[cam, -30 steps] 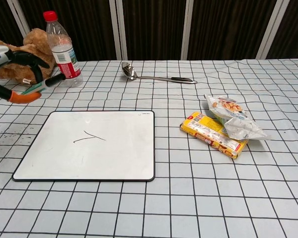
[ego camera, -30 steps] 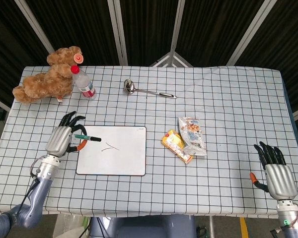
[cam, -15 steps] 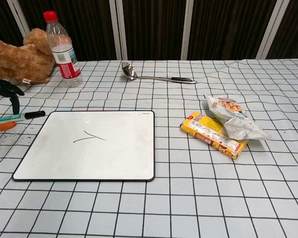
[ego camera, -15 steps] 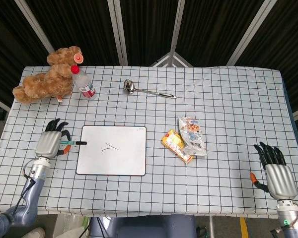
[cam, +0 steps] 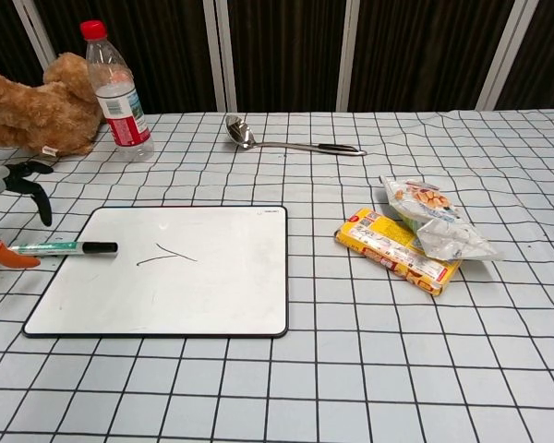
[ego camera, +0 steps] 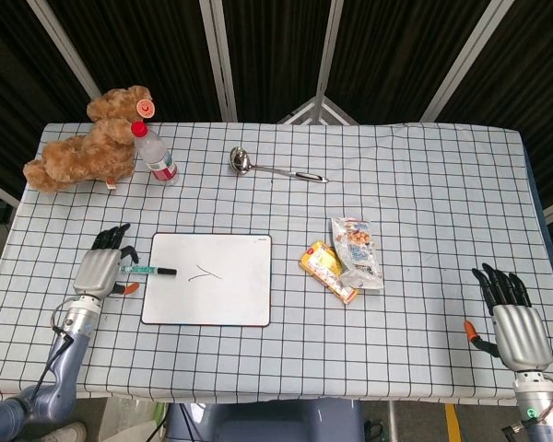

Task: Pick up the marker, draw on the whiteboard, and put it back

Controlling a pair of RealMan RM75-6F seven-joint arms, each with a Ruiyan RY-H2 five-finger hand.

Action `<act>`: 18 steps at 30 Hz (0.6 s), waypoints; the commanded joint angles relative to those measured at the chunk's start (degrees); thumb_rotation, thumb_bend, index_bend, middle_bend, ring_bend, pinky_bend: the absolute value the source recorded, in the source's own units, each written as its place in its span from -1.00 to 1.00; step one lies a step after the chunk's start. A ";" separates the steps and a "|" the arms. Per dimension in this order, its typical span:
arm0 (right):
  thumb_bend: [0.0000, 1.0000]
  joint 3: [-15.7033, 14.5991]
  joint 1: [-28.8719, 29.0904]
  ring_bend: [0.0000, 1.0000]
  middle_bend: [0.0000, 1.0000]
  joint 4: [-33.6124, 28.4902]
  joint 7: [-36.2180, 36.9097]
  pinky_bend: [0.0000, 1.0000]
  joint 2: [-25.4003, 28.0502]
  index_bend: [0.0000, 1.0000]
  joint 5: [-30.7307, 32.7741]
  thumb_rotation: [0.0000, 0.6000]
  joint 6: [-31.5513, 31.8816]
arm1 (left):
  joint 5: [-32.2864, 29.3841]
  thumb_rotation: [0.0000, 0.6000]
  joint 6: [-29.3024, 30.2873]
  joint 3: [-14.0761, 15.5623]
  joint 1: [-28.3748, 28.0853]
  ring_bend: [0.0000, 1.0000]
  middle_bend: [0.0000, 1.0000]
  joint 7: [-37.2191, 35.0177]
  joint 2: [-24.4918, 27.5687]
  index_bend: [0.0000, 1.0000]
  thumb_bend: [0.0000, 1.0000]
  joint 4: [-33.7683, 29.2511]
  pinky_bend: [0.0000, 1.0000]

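The whiteboard (ego camera: 212, 295) (cam: 175, 291) lies flat at the table's front left and carries a short black stroke (ego camera: 204, 273) (cam: 166, 254). My left hand (ego camera: 101, 270) (cam: 9, 185) sits just left of the board. It has let go of the green-barrelled marker (ego camera: 152, 271) (cam: 65, 247) beside its orange thumb, while the other fingers stay spread. The marker lies nearly level, and its black end reaches over the board's left edge, short of the stroke. My right hand (ego camera: 514, 318) is held open above the table near the front right corner, holding nothing; the chest view does not show it.
A brown teddy bear (ego camera: 88, 143) (cam: 37, 106) and a water bottle (ego camera: 155, 155) (cam: 114, 92) stand at the back left. A metal ladle (ego camera: 276, 168) (cam: 291, 143) lies behind the board. Two snack packets (ego camera: 346, 258) (cam: 415, 235) lie right of the board.
My left hand, earlier raised at the board's left edge, swung down and out to the left, then came back a little. The marker's end now reaches over the board's left edge. The right hand stayed still.
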 commanded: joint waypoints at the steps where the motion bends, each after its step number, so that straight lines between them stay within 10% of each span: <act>1: -0.30 -0.03 0.02 -1.00 -1.00 0.01 0.03 -1.00 0.02 -1.00 -0.01 1.00 -0.06 | -0.75 1.00 0.62 -0.38 0.79 -1.00 -1.00 -0.68 1.42 -0.50 -0.67 -2.36 -1.00; 9: -0.30 -0.24 0.16 -1.00 -1.00 0.23 -0.19 -1.00 0.17 -1.00 -0.61 1.00 -0.16 | 4.17 1.00 8.07 0.97 5.05 -1.00 -1.00 -1.84 10.35 -0.89 -0.75 -15.78 -1.00; 18: -0.30 -0.53 0.37 -1.00 -1.00 0.95 -0.95 -1.00 -0.06 -1.00 -1.65 1.00 -0.03 | 17.08 1.00 23.59 10.97 16.60 -1.00 -1.00 -0.38 23.88 -1.00 -0.80 -23.52 -1.00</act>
